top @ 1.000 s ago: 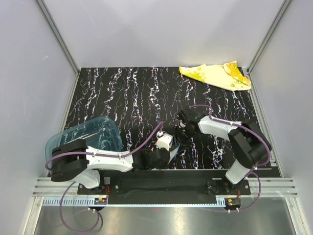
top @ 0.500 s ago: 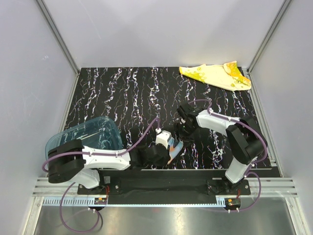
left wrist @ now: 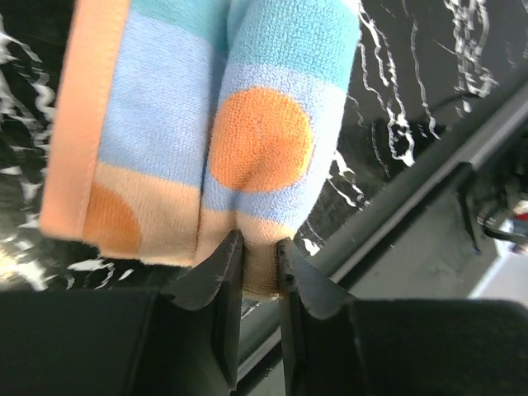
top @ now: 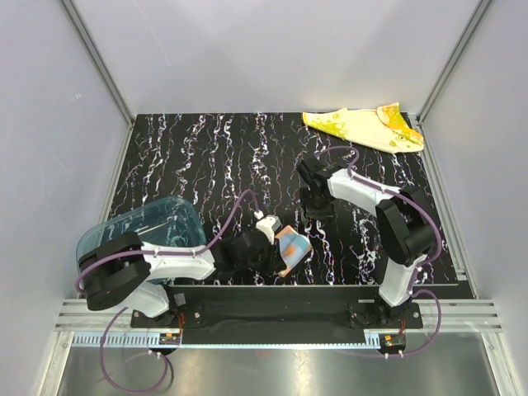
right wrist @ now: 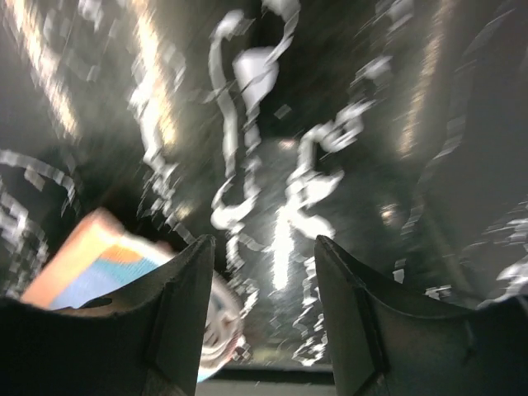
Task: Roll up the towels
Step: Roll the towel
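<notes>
You have nothing to read in these views: no lettering, label, brand, number or sign is legible anywhere. The orange-pink towel (left wrist: 260, 140) carries only plain colour blocks and orange dots. The yellow towel (top: 363, 128) shows a print too small to make out, and the surface (top: 206, 165) has only white veining on black.

Soft, even light is filling the overhead view. Motion blur is smearing the right wrist view, streaking the black white-veined tabletop (right wrist: 280, 214). The folded orange-pink and pale blue cloth (left wrist: 247, 124) is looking slightly soft close up.
</notes>
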`<state>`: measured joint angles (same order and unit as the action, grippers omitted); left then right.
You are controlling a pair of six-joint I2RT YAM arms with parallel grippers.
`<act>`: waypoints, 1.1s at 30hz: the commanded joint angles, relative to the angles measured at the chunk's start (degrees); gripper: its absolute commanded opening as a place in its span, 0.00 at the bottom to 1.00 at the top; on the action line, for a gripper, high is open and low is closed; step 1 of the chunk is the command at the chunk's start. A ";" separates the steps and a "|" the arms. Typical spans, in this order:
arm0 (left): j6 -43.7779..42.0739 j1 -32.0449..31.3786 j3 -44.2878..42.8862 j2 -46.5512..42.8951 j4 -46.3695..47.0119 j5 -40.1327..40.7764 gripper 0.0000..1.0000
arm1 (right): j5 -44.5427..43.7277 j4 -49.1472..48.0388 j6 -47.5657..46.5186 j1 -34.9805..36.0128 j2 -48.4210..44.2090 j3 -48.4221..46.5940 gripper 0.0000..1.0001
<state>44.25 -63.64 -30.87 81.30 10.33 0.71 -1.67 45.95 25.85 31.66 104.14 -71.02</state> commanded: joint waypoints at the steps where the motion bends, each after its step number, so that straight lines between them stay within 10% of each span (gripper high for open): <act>1: 1.36 2.20 1.78 3.33 2.06 -9.84 0.00 | -9.22 3.17 -2.11 -0.90 0.72 -4.73 0.59; 9: 5.66 7.55 4.23 6.42 9.51 -18.19 0.00 | -4.94 3.36 -1.41 -2.48 -8.32 -7.38 0.63; 33: 19.03 23.82 4.77 19.60 19.47 -35.43 0.00 | 29.00 -38.29 17.21 -2.66 -31.28 37.35 0.67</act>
<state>64.16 -41.21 -27.27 98.41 34.94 -37.36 23.38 19.53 39.18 29.12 74.19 -35.79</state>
